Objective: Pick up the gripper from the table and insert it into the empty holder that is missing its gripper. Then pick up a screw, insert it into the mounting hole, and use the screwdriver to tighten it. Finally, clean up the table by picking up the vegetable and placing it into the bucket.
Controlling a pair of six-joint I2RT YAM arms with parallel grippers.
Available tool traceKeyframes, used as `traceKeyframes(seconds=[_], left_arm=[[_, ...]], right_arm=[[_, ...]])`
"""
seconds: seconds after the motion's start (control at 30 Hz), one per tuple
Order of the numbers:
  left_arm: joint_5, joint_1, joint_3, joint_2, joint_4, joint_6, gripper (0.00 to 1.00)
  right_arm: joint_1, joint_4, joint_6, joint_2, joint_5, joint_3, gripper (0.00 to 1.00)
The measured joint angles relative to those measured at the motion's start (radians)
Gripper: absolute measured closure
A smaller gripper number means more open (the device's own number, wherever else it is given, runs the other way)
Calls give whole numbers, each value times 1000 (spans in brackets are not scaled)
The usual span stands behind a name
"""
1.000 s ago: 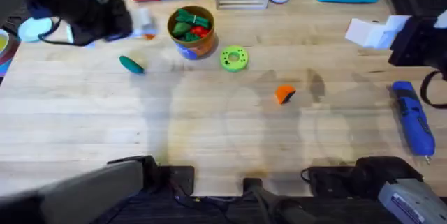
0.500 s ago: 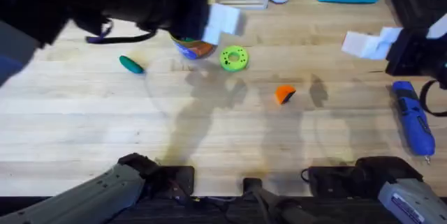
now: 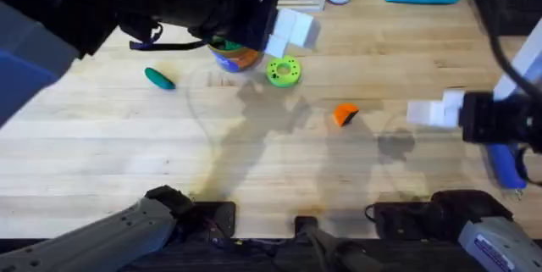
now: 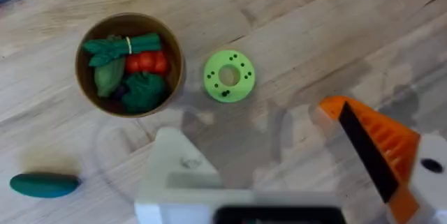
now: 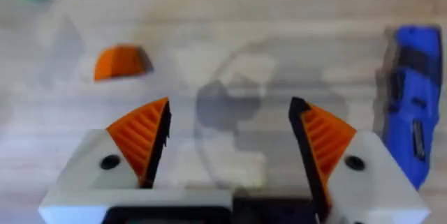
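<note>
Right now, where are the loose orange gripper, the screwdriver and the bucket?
gripper [image 3: 344,114], overhead view, middle of the wedge.
screwdriver [image 5: 412,112], right wrist view, blue body.
bucket [image 4: 176,62], left wrist view, brown rim.

bucket [image 3: 235,55]: mostly hidden under left arm | screwdriver [image 5: 413,130]: blurred, cut by edge

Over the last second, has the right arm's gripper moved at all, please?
Yes. In the overhead view the right gripper has come down from the table's far right edge toward the near side and inward, now level with the loose orange gripper, beside the screwdriver.
</note>
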Motion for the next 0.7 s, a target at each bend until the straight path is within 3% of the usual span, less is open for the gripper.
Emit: traceKeyframes(seconds=[0.2,0.37,0.7], left_arm=[[-15,0,-5,-45,4,47,8],[-17,0,-99,-209,88,106,8],[-5,0,-578,-619,514,171,8]], right_arm=[[0,-60,0,0,0,0,9],[0,-60,0,0,0,0,10],[0,-60,0,0,0,1,9]])
